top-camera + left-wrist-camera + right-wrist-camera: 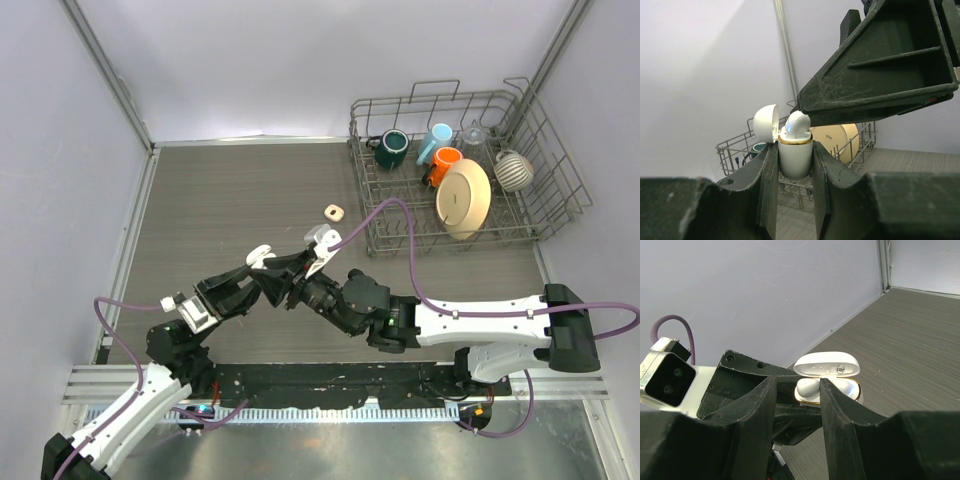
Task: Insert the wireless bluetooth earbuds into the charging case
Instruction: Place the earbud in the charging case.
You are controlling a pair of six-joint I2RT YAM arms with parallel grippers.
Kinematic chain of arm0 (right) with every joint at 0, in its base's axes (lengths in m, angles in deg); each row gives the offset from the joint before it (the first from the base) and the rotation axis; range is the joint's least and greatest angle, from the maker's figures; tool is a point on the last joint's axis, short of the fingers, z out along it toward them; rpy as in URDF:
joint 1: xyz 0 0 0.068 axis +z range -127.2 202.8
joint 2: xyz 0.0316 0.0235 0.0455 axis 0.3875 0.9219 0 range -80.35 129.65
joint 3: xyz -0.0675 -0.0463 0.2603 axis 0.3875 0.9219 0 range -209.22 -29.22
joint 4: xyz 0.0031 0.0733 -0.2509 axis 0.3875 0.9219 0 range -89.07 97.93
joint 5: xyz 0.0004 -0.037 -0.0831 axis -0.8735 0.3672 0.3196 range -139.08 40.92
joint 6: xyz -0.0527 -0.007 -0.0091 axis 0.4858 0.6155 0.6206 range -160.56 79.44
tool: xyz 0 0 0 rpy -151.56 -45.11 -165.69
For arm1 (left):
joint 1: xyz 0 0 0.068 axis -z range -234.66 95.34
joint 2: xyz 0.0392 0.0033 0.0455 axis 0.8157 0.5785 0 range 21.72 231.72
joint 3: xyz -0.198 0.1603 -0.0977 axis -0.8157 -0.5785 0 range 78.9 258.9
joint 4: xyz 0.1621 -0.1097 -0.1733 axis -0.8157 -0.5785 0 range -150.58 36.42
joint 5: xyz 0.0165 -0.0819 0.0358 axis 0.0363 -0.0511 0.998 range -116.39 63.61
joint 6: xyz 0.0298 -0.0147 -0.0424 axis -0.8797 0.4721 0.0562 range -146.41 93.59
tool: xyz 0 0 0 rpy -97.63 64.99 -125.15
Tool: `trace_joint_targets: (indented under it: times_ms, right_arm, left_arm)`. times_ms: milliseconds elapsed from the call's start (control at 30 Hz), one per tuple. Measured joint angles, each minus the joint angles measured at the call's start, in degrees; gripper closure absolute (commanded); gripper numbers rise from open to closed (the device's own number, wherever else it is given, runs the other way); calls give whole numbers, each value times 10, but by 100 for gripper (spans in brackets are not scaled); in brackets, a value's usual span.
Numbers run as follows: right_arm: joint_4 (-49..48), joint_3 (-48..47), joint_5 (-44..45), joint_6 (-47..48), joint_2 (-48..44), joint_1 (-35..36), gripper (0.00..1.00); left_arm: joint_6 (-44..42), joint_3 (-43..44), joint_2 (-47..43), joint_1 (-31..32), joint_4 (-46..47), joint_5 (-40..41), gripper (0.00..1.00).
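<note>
My left gripper (794, 167) clamps the white, gold-rimmed charging case (795, 155), lid open. One small white plastic earbud (796, 125) stands proud in its well. My right gripper (798, 390), jaws parted, flanks it; I should nudge it straight down, gently.

I can read no text from here. The charging case (827, 366) carries a tiny round printed mark inside its open lid, and the beige plate (837, 137) a faint line of print; both are too small to read.
</note>
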Motion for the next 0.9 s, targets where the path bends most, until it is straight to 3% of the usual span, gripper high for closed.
trace_joint_targets:
  times_ms: [900]
  right_arm:
    - [-5,-3,-8,2,-16,-1,54]
  left_arm:
    - [0,0,0,0,1,-7,100]
